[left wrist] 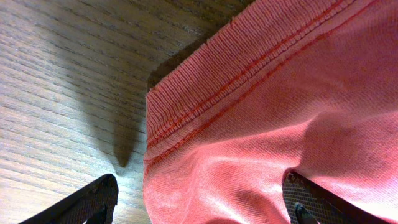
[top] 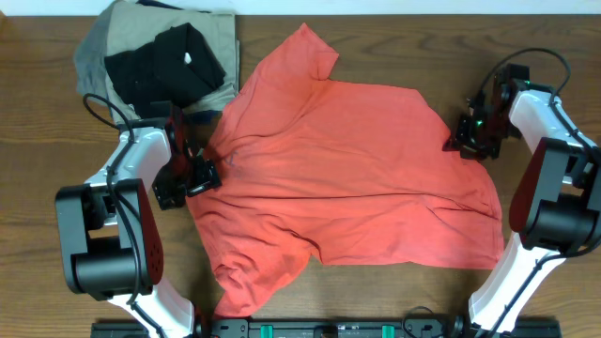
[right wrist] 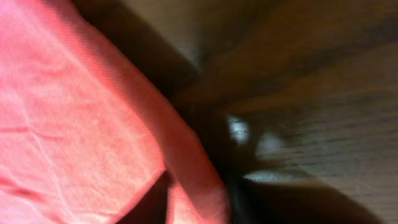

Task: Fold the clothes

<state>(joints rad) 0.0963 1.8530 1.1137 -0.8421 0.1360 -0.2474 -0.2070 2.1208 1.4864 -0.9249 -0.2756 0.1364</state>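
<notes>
Closest in, at the left gripper (left wrist: 202, 202): spread wide, clamping nothing. Straddling the ribbed, double-stitched edge of the coral T-shirt (left wrist: 280, 124), one fingertip (left wrist: 98, 194) over bare table (left wrist: 62, 74), the other over cloth. Probably posed so for pinching that edge once lowered. Just ahead of those fingers: corner of the rib, then shadow on the wood.

At the right gripper (top: 467, 133): set against the shirt's opposite side edge. Cloth across the left of its wrist view, dark blur elsewhere. Cannot tell whether pinching fabric or released. Likely stationed there for a matching grip.

Between the two grippers: shirt lying flat across mid-table, mostly smoothed, one sleeve pointing away past the hands, the other trailing toward the robot's base. No fold made yet, by the look.

Farther out, beyond the left gripper: stack of folded garments (top: 160, 56), black on khaki-grey, just beside the shirt's far edge, well apart from the right gripper. Presumably a set-aside pile.
</notes>
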